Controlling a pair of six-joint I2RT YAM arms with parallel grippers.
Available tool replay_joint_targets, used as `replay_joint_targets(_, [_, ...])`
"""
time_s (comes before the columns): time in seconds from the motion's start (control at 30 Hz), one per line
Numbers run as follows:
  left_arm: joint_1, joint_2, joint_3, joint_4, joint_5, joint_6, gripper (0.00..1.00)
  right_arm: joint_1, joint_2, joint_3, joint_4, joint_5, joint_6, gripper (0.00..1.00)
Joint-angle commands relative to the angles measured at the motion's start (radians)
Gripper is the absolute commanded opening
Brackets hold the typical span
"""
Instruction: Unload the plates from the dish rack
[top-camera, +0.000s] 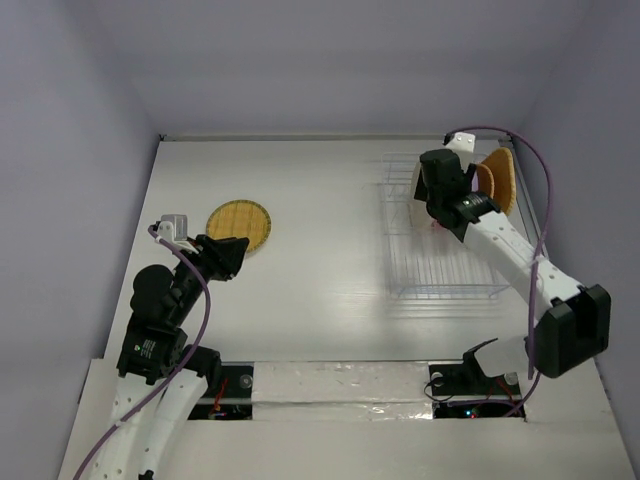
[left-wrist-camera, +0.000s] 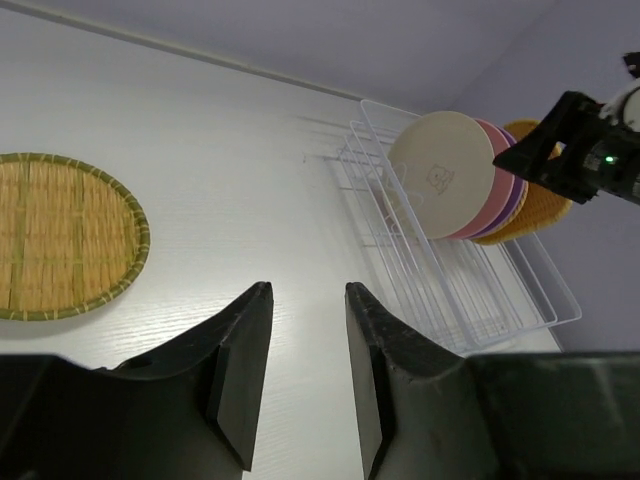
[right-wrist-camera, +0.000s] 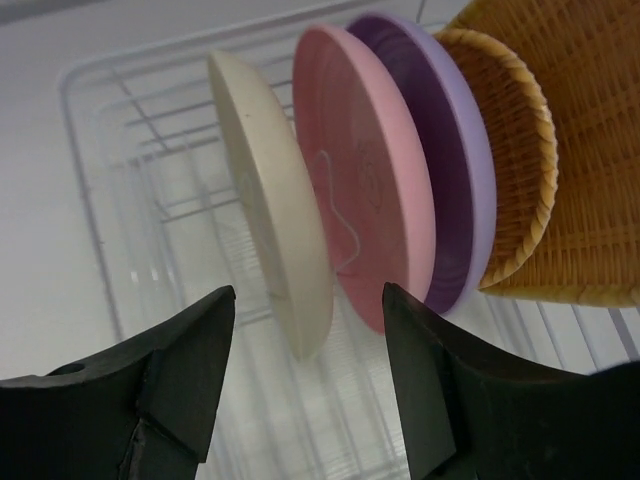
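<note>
A yellow woven round plate (top-camera: 239, 226) (left-wrist-camera: 60, 235) lies flat on the table at the left. My left gripper (top-camera: 238, 250) (left-wrist-camera: 308, 290) hovers just near of it, open by a narrow gap with nothing between its fingers. The white wire dish rack (top-camera: 440, 270) (left-wrist-camera: 470, 300) (right-wrist-camera: 120, 200) stands at the right. At its far end, plates stand on edge in a row: cream (right-wrist-camera: 265, 200) (left-wrist-camera: 440, 175), pink (right-wrist-camera: 365, 200), purple (right-wrist-camera: 440, 170), orange woven round (right-wrist-camera: 510, 150) and a larger orange woven one (right-wrist-camera: 600, 150) (top-camera: 500, 180). My right gripper (right-wrist-camera: 308, 292) (top-camera: 436, 205) is open over the cream plate's edge, not touching it.
The near half of the rack holds nothing between its dividers. Grey walls close the table on the left, back and right. The rack's right side runs close to the right wall.
</note>
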Motion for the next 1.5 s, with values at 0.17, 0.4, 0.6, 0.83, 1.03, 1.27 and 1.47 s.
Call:
replay_joint_targets(0.17, [0.005,-0.002,-0.002,0.052,0.007,0.007,0.35,-0.045,0.235,0.143,-0.089,0.075,-0.06,0.57])
replay_joint_targets(0.4, [0.005,-0.002,-0.002,0.055,0.01,0.007,0.37,-0.045,0.225,0.152,-0.088,0.115,-0.075,0.22])
replay_joint_targets(0.6, [0.005,-0.011,0.001,0.049,-0.001,0.008,0.37,-0.023,0.196,0.2,-0.15,0.164,-0.113,0.07])
replay_joint_targets(0.83, [0.015,-0.008,0.001,0.051,-0.001,0.008,0.37,0.012,0.128,0.284,-0.229,0.227,-0.141,0.0])
replay_joint_targets(1.03, [0.015,-0.01,0.001,0.048,-0.006,0.008,0.37,0.099,0.046,0.372,-0.302,0.267,-0.135,0.0])
replay_joint_targets(1.27, [0.015,-0.016,0.001,0.046,-0.009,0.005,0.37,0.25,0.04,0.38,-0.173,0.047,-0.098,0.0])
replay_joint_targets(1.47, [0.015,-0.013,0.001,0.046,-0.015,0.005,0.37,0.305,0.161,0.286,0.071,-0.214,-0.018,0.0])
